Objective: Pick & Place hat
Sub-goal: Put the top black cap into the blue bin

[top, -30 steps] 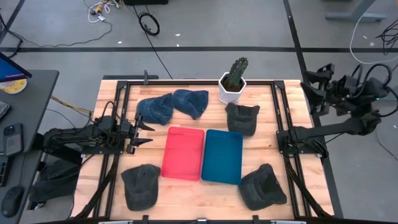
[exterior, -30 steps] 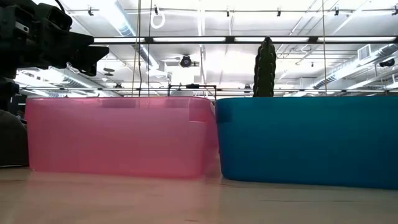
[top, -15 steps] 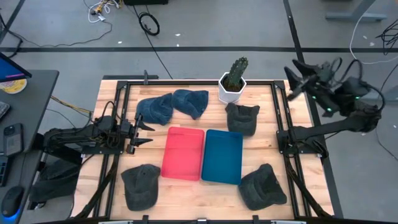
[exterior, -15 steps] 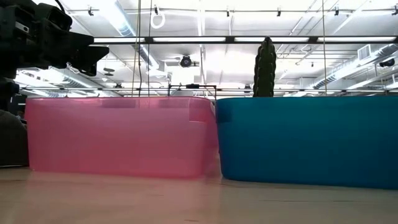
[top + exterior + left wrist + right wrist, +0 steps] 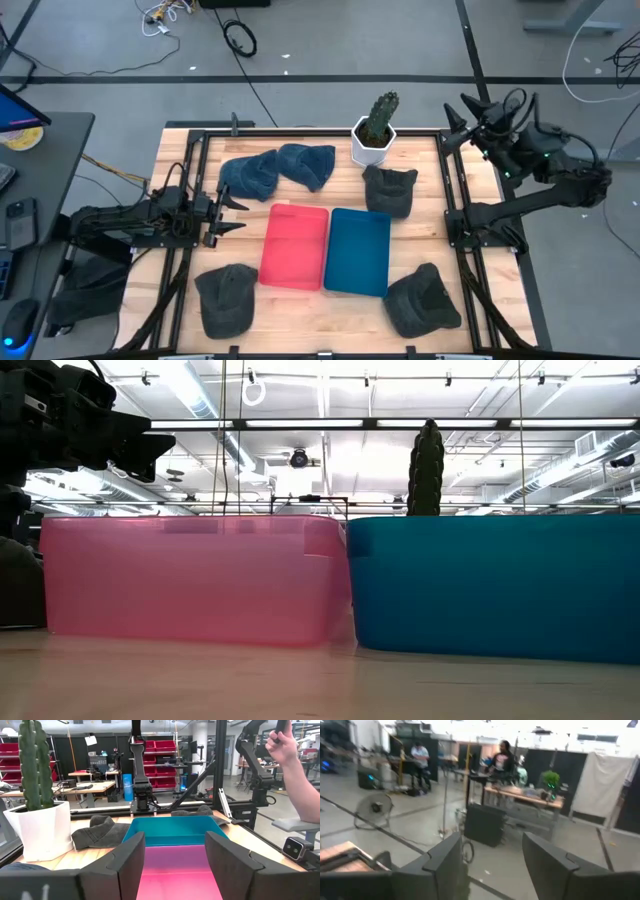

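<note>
The right pincer [image 5: 458, 112], jaws wide and empty, has swung in from the frame's right edge toward the upper-right desk corner, nearing the dark hat [image 5: 389, 189] beside the cactus [image 5: 377, 118].

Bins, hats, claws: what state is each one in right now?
Red bin: empty.
Blue bin: empty.
Left gripper: open, by the red bin, holding nothing.
Right gripper: open, raised at the table's far right corner.
Grey hat: lying untouched.
</note>
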You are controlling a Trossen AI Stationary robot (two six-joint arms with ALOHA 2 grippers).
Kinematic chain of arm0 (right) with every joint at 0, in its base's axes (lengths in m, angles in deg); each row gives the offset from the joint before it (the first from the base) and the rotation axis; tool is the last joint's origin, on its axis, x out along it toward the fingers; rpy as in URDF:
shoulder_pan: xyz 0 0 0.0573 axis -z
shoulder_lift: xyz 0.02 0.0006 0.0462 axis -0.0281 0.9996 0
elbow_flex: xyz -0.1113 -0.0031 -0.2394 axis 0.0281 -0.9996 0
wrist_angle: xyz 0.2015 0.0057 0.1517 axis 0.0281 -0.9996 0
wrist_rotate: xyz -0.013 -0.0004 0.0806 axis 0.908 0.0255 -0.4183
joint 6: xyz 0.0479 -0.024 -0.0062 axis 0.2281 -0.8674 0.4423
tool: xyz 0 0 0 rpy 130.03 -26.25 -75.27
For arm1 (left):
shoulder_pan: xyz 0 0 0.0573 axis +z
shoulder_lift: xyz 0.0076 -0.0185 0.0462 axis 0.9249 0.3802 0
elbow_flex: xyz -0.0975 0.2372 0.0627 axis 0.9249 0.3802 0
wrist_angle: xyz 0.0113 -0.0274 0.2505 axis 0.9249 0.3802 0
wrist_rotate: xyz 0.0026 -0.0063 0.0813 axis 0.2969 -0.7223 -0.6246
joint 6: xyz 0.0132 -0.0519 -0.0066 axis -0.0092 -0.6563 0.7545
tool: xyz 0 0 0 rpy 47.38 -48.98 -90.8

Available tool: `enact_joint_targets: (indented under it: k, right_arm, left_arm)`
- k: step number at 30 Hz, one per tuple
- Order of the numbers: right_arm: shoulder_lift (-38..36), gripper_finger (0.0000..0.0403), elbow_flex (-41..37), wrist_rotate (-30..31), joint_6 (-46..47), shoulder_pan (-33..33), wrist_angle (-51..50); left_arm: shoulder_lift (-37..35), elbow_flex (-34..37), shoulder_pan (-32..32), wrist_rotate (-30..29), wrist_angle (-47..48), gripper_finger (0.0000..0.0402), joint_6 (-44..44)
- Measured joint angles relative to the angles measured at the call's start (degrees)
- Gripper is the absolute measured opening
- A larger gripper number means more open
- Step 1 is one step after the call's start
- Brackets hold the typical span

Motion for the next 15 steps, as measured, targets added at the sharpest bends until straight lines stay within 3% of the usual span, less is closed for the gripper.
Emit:
enact_joint_targets:
  k: [4,8,15]
  right_arm:
    - [3.5,0.0212,7.22,-2.31,11.08,0.53,-16.46]
    - [6.27,0.0212,13.18,-11.54,21.54,1.82,-31.02]
    - [10.01,0.0212,15.42,-20.5,30.48,6.13,-48.09]
  left_arm:
    - [0.0,0.0,0.0,0.01,0.0,0.0211,-0.01]
    - [0.01,0.01,0.01,0.01,0.0,0.0211,0.0]
    - [0.0,0.0,-0.01,0.01,0.0,0.0211,-0.01]
